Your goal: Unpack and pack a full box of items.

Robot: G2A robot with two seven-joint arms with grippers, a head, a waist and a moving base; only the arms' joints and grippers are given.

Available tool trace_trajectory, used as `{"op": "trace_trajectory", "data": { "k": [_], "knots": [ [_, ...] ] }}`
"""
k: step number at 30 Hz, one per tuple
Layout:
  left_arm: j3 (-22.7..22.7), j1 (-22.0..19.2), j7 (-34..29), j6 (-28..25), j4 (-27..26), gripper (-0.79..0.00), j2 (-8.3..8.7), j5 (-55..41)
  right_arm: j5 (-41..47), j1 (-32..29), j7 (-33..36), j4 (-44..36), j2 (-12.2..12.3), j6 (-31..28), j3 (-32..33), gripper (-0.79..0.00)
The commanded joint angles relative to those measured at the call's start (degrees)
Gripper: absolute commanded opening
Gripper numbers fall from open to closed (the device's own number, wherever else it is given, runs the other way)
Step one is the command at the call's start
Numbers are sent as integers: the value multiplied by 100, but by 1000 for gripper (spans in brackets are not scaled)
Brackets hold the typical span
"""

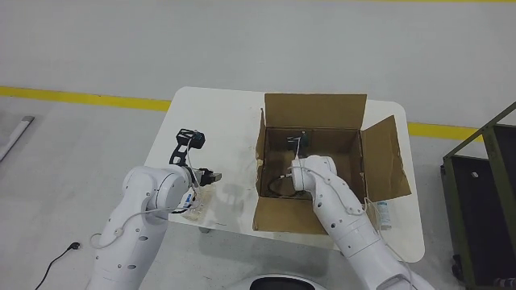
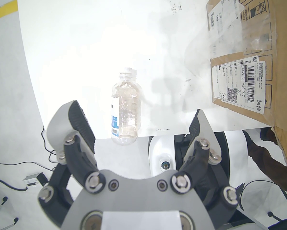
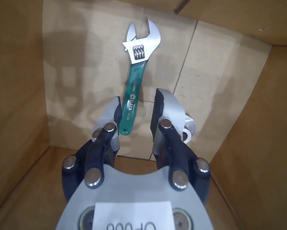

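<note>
Top view: the left arm is bent over the near left part of the white table (image 1: 226,105), and the right arm comes up from the near right and bends down into the open cardboard box (image 1: 314,113), whose flaps are folded outward. In the left wrist view the left gripper (image 2: 136,120) hangs above the table's near edge with its fingers (image 2: 73,118) spread wide, gripping nothing. Below and between them lie clear plastic bottles (image 2: 126,106), two caps showing side by side, with the caps pointing in over the table and the bases reaching past the edge. The box's labelled outer wall stands well off to one side of them. In the right wrist view the right gripper (image 3: 138,113) is low inside the box, its fingers partly apart. An adjustable wrench (image 3: 138,48) with a green handle lies flat on the box floor. The end of the handle sits between the fingers, right against one pad, with a clear gap to the other, so it is not pinched. A silvery ring-shaped thing (image 3: 189,130) sits on the floor behind one finger, mostly hidden.
</note>
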Motion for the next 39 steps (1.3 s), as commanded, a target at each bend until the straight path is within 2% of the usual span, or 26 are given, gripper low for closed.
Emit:
{"op": "trace_trajectory", "data": {
  "k": [1,12,26,39],
  "knots": [
    [0,0,0,0,0,0,0,0,40,50,-38,123,-19,36,-4,-437],
    [0,0,0,0,0,0,0,0,301,328,-275,765,-131,141,-26,-416],
    [0,0,0,0,0,0,0,0,509,472,-465,1097,-248,401,-64,-477],
    [0,0,0,0,0,0,0,0,563,598,-531,1395,-295,427,-15,-480]
  ]
}}
